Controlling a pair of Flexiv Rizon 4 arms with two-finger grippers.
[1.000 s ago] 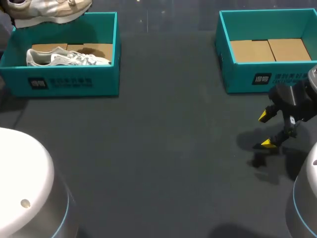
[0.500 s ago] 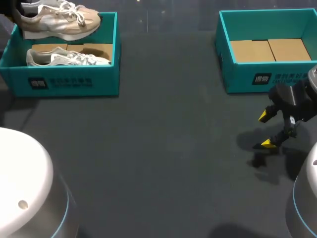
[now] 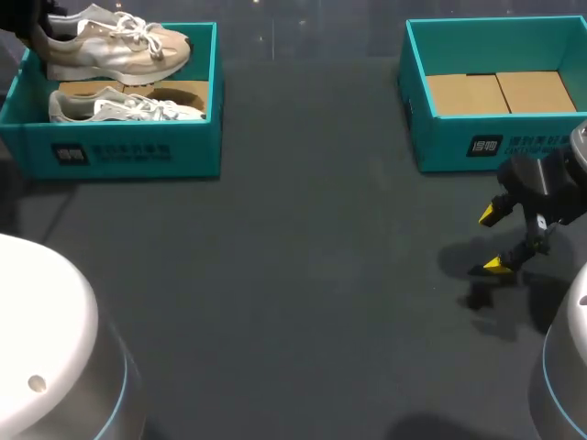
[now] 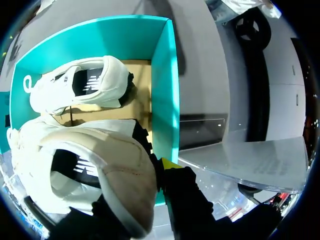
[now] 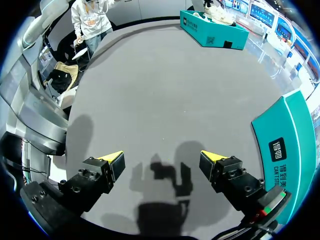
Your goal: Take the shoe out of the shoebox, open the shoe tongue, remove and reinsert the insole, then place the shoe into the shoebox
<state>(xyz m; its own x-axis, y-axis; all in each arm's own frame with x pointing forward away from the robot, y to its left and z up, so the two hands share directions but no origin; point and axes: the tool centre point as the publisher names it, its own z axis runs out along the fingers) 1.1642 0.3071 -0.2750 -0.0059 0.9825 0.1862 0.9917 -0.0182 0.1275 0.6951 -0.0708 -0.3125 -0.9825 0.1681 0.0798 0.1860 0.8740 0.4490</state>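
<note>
Drifting down and to the right from the top edge over the last second, the shoe (image 3: 115,46) now shows whole at the upper left of the head view. It hangs over the back rim of the left box (image 3: 138,156), toe pointing right and sole level. My reading is that the return to the box is nearly done and the next step is to set it down there and let go.

The left fingers (image 4: 169,164) look clamped on the heel. One yellow tip presses the outside of the heel collar, while the other is hidden, presumably inside the shoe.

The right fingers (image 3: 495,266) have not moved. They stand wide apart over bare worktop at the right edge, just in front of the right box (image 3: 459,147).

The shoe is a cream and pale grey trainer with white laces still tied and a stitched heel panel. Its dark printed insole (image 4: 75,170) shows through the opening. A second shoe (image 3: 124,107), white, sits upright on the cardboard floor of the left box.
</note>
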